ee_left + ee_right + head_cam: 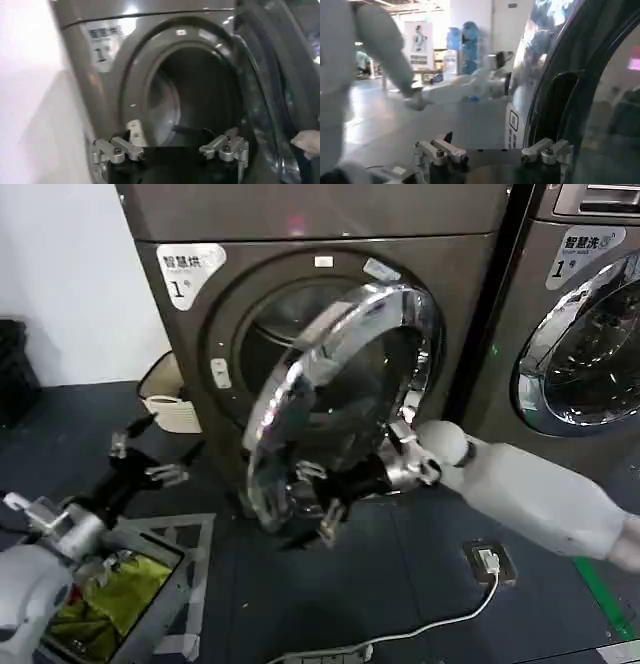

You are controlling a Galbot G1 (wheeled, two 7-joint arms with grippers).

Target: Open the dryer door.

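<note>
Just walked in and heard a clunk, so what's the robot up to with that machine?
It is opening the dryer door. The round door already stands swung well out from the drum opening, which shows dark and exposed behind it. The right gripper is down at the door's lower edge with its fingers spread, not clamped on anything. The left gripper hovers open off to the left, near a beige basket on the floor, taking no part.

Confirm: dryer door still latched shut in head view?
No. The dryer door stands swung out from the drum opening, with the right gripper at its lower edge.
</note>
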